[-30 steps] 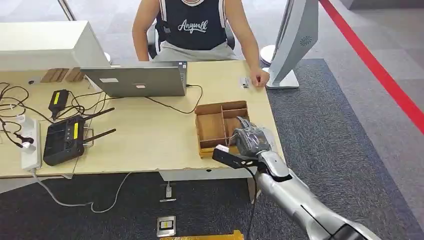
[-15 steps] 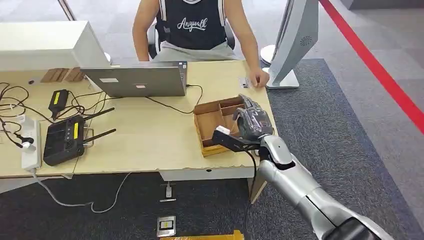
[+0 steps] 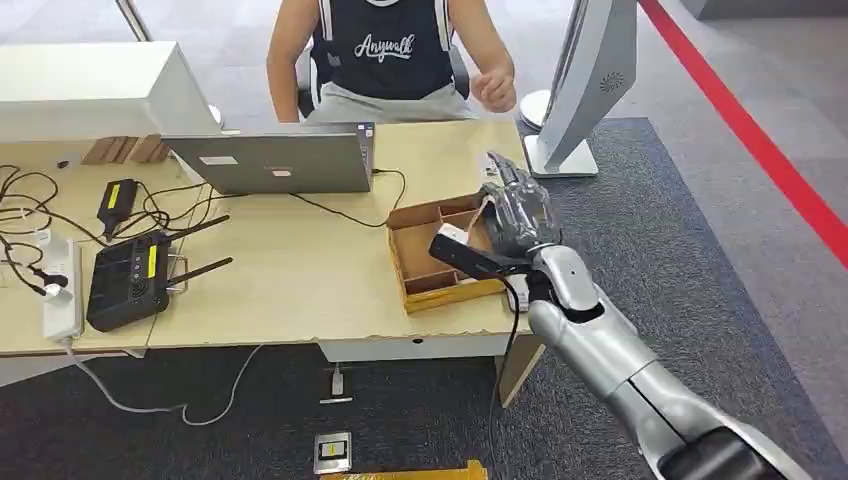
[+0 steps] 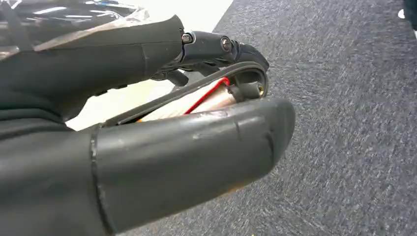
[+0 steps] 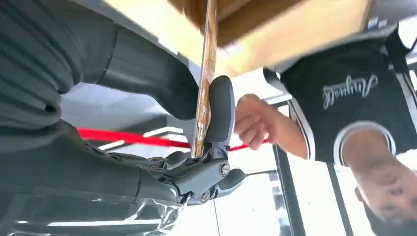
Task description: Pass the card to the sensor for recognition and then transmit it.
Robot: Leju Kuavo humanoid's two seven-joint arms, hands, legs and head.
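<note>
My right hand (image 3: 518, 215) hovers above the far right corner of a wooden compartment box (image 3: 397, 258) on the table. In the right wrist view a thin card (image 5: 203, 88), seen edge-on, is pinched between the thick thumb (image 5: 147, 73) and a dark finger (image 5: 220, 110). A person's hand (image 3: 495, 92) is raised above the table's far edge, beyond my hand, and it shows just past the card as an open hand (image 5: 253, 120). My left hand (image 4: 147, 147) hangs over grey carpet with its fingers held open.
A laptop (image 3: 270, 160) stands at the table's far middle, with a black router (image 3: 128, 280), a power strip (image 3: 60, 290) and cables on the left. A white standing panel (image 3: 590, 80) rises off the table's far right corner. A seated person (image 3: 385, 50) faces me.
My right hand has risen and moved away from me over the box with the card. The person's hand has lifted off the table.
</note>
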